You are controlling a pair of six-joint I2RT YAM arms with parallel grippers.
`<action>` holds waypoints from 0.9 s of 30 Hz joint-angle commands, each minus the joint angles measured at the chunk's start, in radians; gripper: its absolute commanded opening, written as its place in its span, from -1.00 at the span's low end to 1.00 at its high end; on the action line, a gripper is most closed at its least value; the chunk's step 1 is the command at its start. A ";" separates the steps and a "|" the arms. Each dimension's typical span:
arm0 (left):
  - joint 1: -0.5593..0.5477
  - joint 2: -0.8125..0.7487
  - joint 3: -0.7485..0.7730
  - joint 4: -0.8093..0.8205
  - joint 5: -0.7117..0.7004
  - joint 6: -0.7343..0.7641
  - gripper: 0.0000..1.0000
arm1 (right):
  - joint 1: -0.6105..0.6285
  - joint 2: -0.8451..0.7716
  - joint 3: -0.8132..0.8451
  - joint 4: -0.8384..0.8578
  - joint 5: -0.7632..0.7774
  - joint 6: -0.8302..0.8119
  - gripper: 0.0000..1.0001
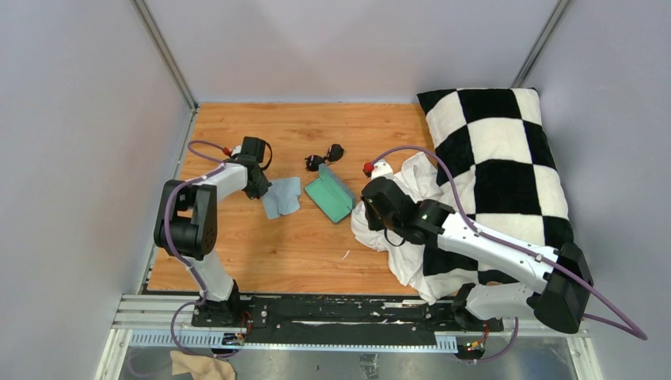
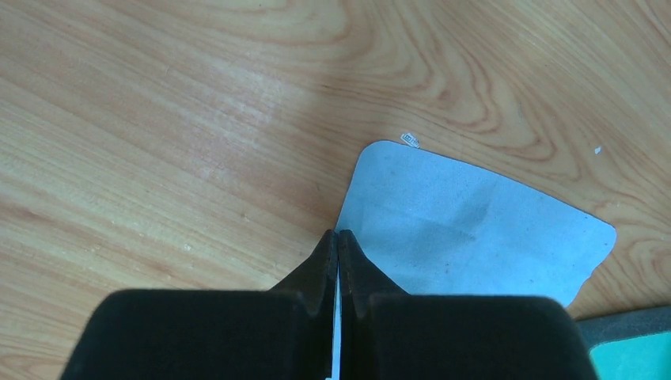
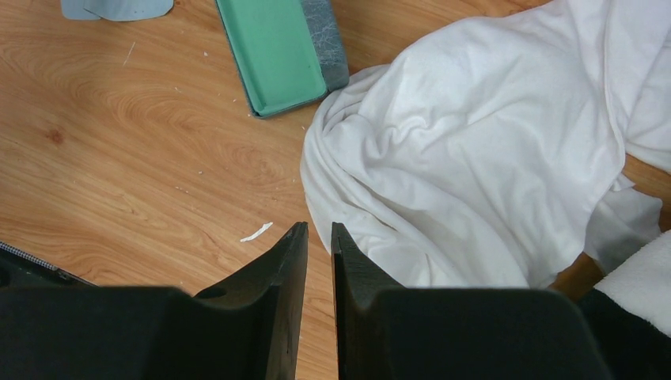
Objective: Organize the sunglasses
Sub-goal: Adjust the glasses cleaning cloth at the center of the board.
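Left tool [image 2: 337, 235] on cloth [image 2: 467, 229]; sunglasses [image 1: 324, 158] left-right

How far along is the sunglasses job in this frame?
Done: the grey-blue rectangular case lies open, teal inside up and empty. In hand: the left claw is shut on the edge of the pale blue flat cloth. Left: the small black sunglasses lie on the wooden table beside the case, untouched; the right claw, slightly open, holds nothing by the white crumpled fabric.
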 commanded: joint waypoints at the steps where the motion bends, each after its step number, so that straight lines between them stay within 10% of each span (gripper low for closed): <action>1: 0.016 -0.025 -0.065 -0.022 -0.069 -0.021 -1.00 | 0.000 0.000 0.005 -0.029 0.037 -0.010 -0.56; 13: -0.028 -0.482 -0.474 -0.189 -0.028 -0.334 -1.00 | -0.003 0.022 -0.001 -0.004 -0.012 -0.031 -0.56; 22: -0.111 -1.026 -0.576 -0.315 0.054 -0.322 0.08 | 0.004 0.105 0.009 0.050 -0.110 -0.027 -0.58; 27: -0.111 -0.941 -0.424 -0.295 -0.084 -0.112 0.17 | 0.036 0.210 0.083 0.076 -0.142 -0.019 -0.53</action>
